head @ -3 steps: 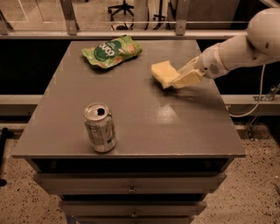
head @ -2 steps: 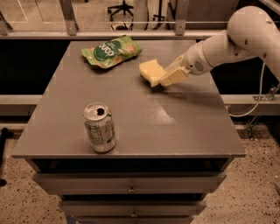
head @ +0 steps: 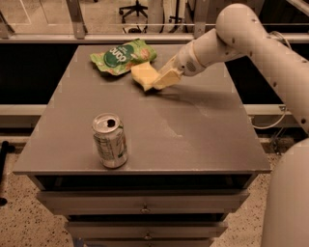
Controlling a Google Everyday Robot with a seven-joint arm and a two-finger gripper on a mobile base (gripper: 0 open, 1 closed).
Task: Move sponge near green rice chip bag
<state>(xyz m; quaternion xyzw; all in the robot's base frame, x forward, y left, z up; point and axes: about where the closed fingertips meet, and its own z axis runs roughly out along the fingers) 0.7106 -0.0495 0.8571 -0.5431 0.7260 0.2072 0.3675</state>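
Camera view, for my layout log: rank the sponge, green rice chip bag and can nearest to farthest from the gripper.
The gripper hangs over the table, far middle.
1. sponge, between its opening jaws.
2. green rice chip bag, behind the sponge, far edge.
3. can, toward the near edge.

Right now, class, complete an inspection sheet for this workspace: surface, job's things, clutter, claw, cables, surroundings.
Surface: grey cabinet top, drawers beneath.
Job's things: sponge, tilted, by the near-right corner of the green rice chip bag, which lies at the far edge; contact cannot be told.
Clutter: opened drink can, upright, front left.
Claw: claw opening at the sponge's right side, far middle.
Cables: pale cable beyond the right edge.
Surroundings: speckled floor; office chair base behind.
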